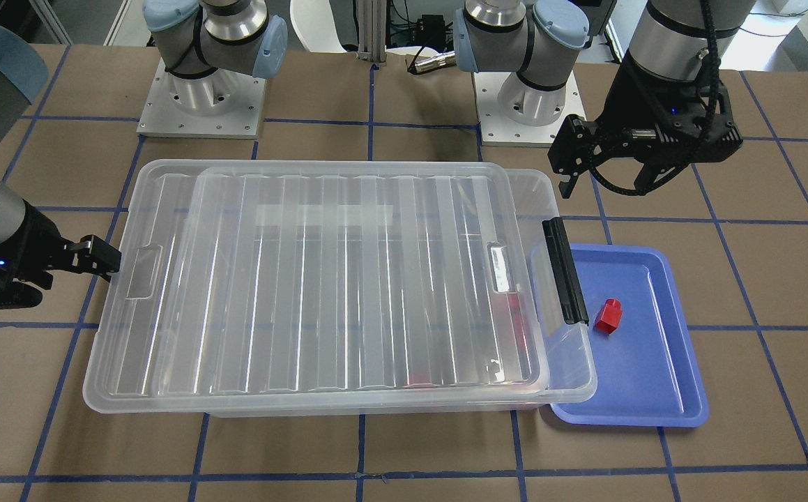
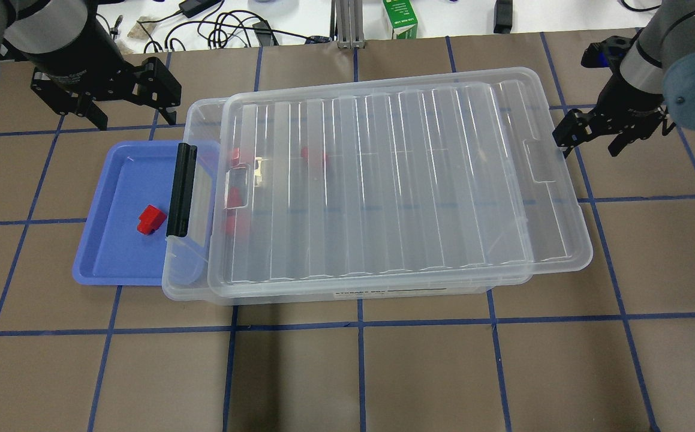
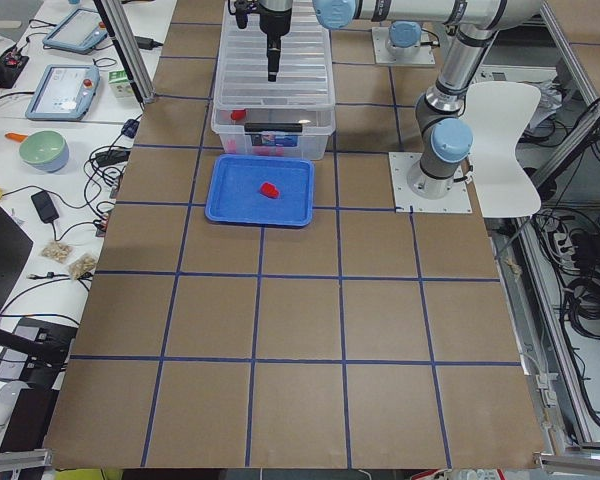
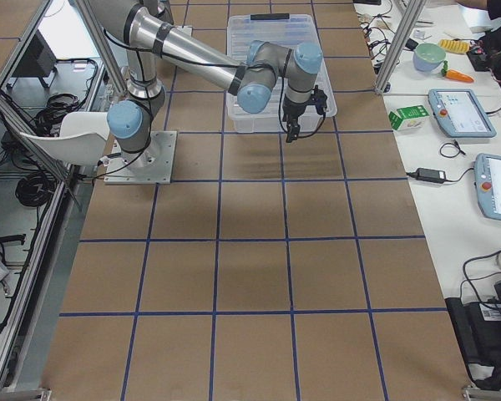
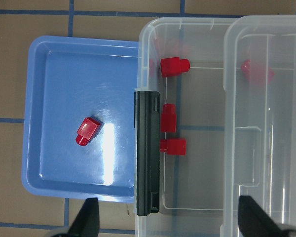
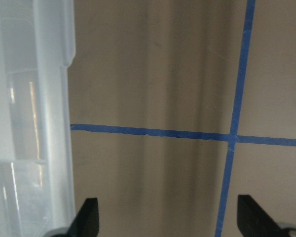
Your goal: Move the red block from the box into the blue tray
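Note:
One red block (image 2: 150, 219) lies on its side in the blue tray (image 2: 113, 198), seen also in the front view (image 1: 609, 316) and left wrist view (image 5: 88, 131). The clear box (image 2: 194, 282) overlaps the tray's edge. Its ribbed lid (image 2: 383, 180) is slid aside, baring the end with the black handle (image 5: 147, 153). Three red blocks (image 5: 167, 117) lie in that bare end, and another shows blurred under the lid (image 5: 256, 71). My left gripper (image 2: 122, 99) hangs open and empty high above the tray and handle. My right gripper (image 2: 593, 135) is open and empty beside the box's opposite end.
The brown table (image 2: 359, 372) carries a blue tape grid. A green carton (image 2: 400, 18) and cables lie beyond the far edge. The two arm bases (image 1: 201, 97) stand behind the box. The right wrist view shows the box wall (image 6: 49, 123) at its left.

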Robot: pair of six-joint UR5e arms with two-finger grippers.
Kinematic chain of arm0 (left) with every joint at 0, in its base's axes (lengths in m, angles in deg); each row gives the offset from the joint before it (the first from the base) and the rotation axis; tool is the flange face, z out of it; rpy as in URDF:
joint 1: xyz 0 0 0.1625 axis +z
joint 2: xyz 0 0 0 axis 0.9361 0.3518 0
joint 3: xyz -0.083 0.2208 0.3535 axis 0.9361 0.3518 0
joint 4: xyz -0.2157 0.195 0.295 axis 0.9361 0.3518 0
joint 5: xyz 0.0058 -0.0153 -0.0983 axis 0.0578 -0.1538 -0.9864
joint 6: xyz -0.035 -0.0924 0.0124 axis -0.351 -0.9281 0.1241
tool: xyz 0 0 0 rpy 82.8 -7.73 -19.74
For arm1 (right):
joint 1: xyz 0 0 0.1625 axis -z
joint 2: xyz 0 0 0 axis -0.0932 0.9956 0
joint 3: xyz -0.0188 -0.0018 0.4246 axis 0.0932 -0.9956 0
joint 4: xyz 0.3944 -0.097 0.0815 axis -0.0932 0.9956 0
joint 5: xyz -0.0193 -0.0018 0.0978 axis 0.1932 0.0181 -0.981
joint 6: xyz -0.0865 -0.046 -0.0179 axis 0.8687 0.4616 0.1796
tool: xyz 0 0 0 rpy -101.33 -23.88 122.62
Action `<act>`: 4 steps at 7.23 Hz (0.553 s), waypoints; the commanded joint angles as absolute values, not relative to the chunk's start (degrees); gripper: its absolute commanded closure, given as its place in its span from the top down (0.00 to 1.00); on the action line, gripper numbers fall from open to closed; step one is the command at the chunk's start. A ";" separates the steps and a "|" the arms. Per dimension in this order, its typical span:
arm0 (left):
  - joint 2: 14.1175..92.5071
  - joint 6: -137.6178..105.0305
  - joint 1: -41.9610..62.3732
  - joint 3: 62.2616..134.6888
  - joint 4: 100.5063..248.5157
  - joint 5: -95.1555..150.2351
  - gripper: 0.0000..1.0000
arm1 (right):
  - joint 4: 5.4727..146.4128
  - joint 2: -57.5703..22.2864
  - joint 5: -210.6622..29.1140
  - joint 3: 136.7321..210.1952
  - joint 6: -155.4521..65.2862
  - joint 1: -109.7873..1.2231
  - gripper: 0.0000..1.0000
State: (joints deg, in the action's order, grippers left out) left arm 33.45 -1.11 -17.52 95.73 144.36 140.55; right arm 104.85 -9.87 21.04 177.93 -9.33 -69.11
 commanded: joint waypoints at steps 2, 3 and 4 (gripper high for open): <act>33.45 -1.12 -17.52 95.92 144.36 140.48 1.00 | 104.93 -9.93 21.37 177.94 -13.03 -72.43 1.00; 33.45 -1.12 -17.52 95.92 144.36 140.57 1.00 | 104.93 -9.93 21.02 177.85 -13.20 -72.52 1.00; 33.45 -1.12 -17.52 95.84 144.36 140.65 1.00 | 104.93 -9.93 21.02 177.94 -13.20 -72.96 1.00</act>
